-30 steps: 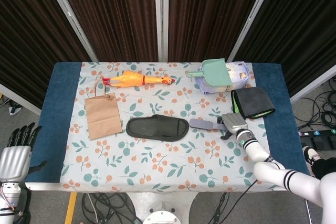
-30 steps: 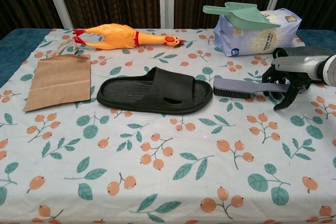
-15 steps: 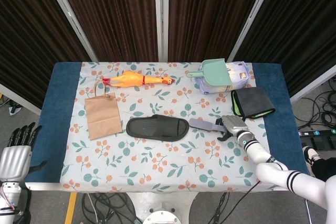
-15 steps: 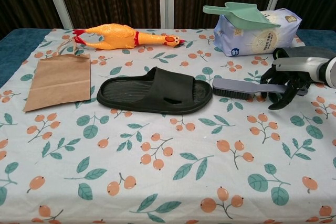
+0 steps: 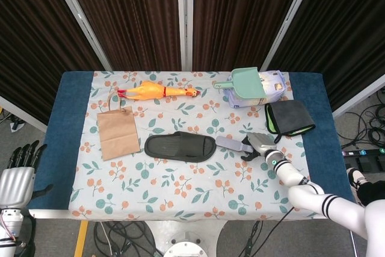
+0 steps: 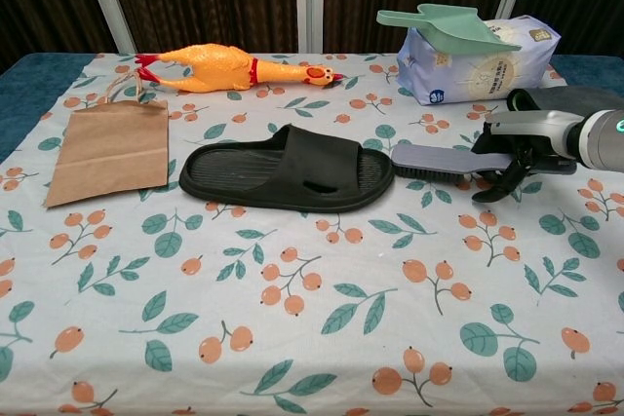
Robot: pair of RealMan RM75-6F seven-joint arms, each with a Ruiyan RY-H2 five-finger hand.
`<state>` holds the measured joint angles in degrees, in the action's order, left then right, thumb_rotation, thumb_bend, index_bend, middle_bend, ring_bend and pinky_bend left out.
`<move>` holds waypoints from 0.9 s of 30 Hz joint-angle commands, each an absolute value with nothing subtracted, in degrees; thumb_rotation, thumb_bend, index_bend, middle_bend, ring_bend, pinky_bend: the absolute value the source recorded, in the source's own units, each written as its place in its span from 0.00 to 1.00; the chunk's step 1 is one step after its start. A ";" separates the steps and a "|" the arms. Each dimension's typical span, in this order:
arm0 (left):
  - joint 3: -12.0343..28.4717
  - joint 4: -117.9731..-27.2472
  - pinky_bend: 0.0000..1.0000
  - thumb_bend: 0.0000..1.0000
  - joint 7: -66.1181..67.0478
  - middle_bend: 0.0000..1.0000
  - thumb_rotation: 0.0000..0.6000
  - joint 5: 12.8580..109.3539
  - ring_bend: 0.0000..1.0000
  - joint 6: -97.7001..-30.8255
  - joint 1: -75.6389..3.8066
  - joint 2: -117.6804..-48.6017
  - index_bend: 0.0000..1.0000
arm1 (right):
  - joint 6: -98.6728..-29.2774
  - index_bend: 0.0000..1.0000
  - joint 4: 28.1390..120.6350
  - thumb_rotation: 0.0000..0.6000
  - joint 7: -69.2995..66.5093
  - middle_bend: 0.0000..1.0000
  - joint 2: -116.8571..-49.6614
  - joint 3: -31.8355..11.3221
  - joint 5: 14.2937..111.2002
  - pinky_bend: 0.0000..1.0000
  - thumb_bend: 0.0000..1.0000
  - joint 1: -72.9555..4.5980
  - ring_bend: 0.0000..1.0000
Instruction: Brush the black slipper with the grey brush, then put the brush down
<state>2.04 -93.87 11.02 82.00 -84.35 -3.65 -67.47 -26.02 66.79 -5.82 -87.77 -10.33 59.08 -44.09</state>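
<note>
The right hand [image 6: 517, 148] is at the right of centre in the chest view, its fingers wrapped around the handle end of the grey brush [image 6: 434, 159], so it grips the brush. The brush lies level, just above or on the floral tablecloth [image 6: 292, 338]; whether it touches the cloth cannot be told. Its head points toward the black slipper [image 6: 288, 170], tip just beside the slipper's right end; contact cannot be confirmed. In the head view the same hand [image 5: 257, 145] and brush [image 5: 228, 143] sit right of the slipper [image 5: 180, 147], mid-frame.

The left hand [image 5: 19, 170] hangs off the table at the lower left of the head view, holding nothing, fingers apart and extended upward.

Other items: a brown paper bag [image 6: 107, 148] at left, a rubber chicken [image 6: 229, 67] at upper left, a white bag [image 6: 478, 60] with a green scoop [image 6: 434, 24] lying on it at upper right, and a folded dark cloth [image 5: 289, 117] with a green edge to the right.
</note>
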 commanded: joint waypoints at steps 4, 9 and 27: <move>2.66 -93.10 0.08 0.03 10.54 0.13 1.00 82.42 0.04 -84.11 -4.42 -67.80 0.15 | -27.78 1.00 65.23 1.00 -5.10 0.93 -89.41 -9.82 60.91 1.00 0.40 -44.78 1.00; 3.50 -92.17 0.08 0.03 8.45 0.13 1.00 84.10 0.04 -83.22 -6.24 -67.76 0.15 | -27.75 1.00 66.62 1.00 -7.46 0.98 -87.87 -10.24 63.15 1.00 0.57 -44.69 1.00; 9.16 -87.22 0.09 0.03 -11.57 0.14 1.00 88.26 0.04 -56.16 -30.87 -72.81 0.15 | -29.81 1.00 82.79 1.00 -9.48 1.00 -70.59 -11.93 70.88 1.00 0.59 -46.07 1.00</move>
